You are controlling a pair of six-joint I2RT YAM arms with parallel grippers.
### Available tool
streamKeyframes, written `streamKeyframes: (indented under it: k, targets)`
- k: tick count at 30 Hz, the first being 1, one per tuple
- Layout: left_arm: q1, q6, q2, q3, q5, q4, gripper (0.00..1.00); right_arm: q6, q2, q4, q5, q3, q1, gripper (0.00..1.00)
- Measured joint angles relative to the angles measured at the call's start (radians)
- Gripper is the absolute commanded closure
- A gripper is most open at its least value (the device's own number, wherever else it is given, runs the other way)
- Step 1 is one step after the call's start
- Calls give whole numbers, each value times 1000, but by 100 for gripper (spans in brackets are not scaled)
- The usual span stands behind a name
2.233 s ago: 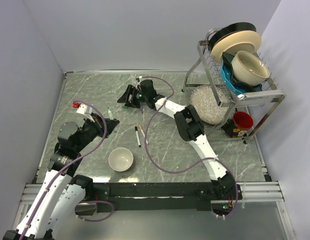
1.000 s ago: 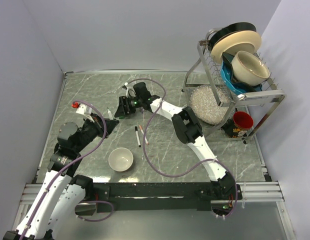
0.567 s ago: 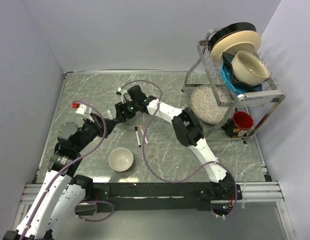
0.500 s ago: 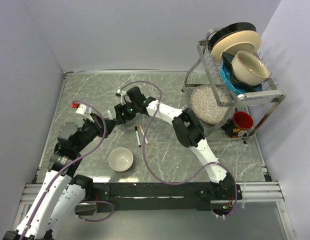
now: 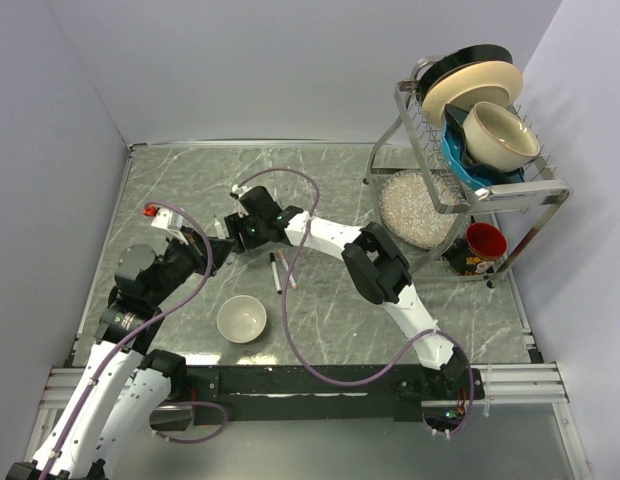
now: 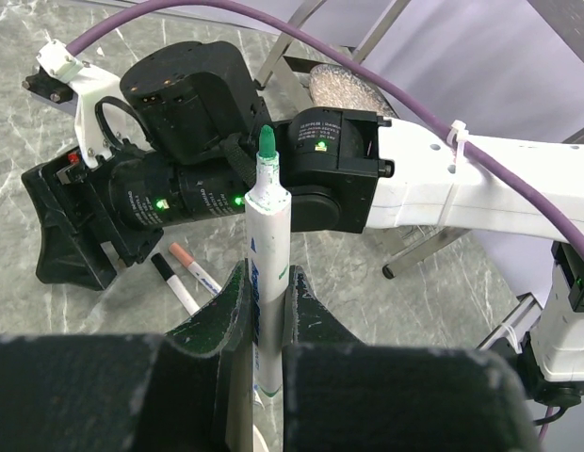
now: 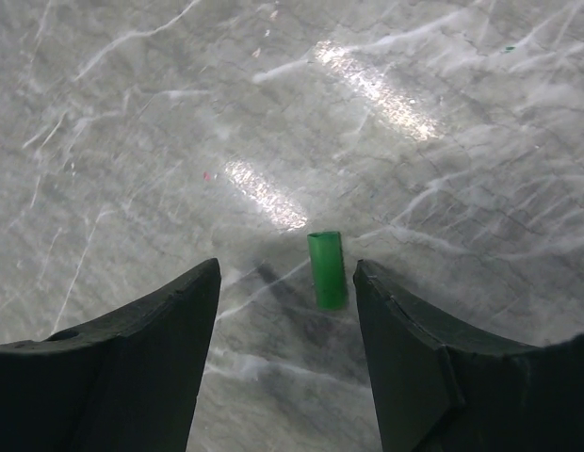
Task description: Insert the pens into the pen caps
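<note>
Overhead and wrist views, capping task at a late stage. The marble-patterned table (image 5: 180, 180) carries a dish rack (image 5: 510, 193) at its far right, well apart from the work. Both arms meet at the left centre of the table.

The right gripper (image 7: 286, 275) hangs low over the surface with its fingers spread and holding nothing. The left gripper (image 6: 265, 294) is pressed together on the barrel of the green pen (image 6: 267, 235), which stands upright between its fingers with its green tip bare and pointing towards the right arm's wrist. A white bowl (image 5: 241, 319) sits near the arm bases.

Two further pens, the black-tipped pen (image 5: 275, 273) and the red-tipped pen (image 5: 288, 270), lie side by side on the table just beside the grippers, both capped. The green cap (image 7: 327, 269) lies on the table between the right gripper's open fingers, nearer one of them and not gripped.

Judged progress: two pens are capped. The green cap remains to be picked up and mated. The other two caps are on their pens.
</note>
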Motion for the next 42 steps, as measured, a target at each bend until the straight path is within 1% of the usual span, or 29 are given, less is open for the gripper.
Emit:
streamKeyframes:
  k: [2,3,5,11,14,17,19,20,22,24,25,26,35,39,40,41,42]
  targets:
    - [0,0,-2,0,0,-2,99,7,1,-9,20,7,2,41]
    - [0,0,-5,0,0,-2,99,8,2,-14,29,11,2,49]
    - [0,0,-6,0,0,-6,99,6,2,-34,60,18,2,56]
    - [0,0,-9,0,-5,-12,99,-11,2,-60,111,19,3,61]
    - [0,0,-12,0,-8,-13,99,-23,2,-61,122,19,8,67]
    - [0,1,-14,0,-10,-13,99,-37,2,-68,143,22,20,68]
    - [0,1,-20,0,-13,-14,99,-39,3,-76,146,27,27,71]
    - [0,1,-21,0,-16,-14,99,-40,3,-81,147,29,32,77]
    - [0,2,-27,0,-21,-16,99,-43,10,-92,155,40,40,83]
    - [0,3,-32,0,-26,-17,99,-44,18,-95,164,55,46,91]
    - [0,3,-35,0,-27,-17,99,-46,19,-96,169,58,47,97]
    - [0,3,-37,0,-29,-17,99,-44,19,-96,174,58,48,100]
    - [0,3,-58,0,-52,-24,99,-24,18,-97,202,76,48,100]
    - [0,4,-67,0,-60,-36,99,-3,5,-90,198,53,48,100]
    - [0,4,-69,0,-61,-37,99,-1,1,-93,198,48,48,97]
    - [0,4,-71,0,-64,-39,99,5,-2,-94,198,42,47,89]
    - [0,4,-73,0,-68,-40,99,10,-3,-95,198,39,45,86]
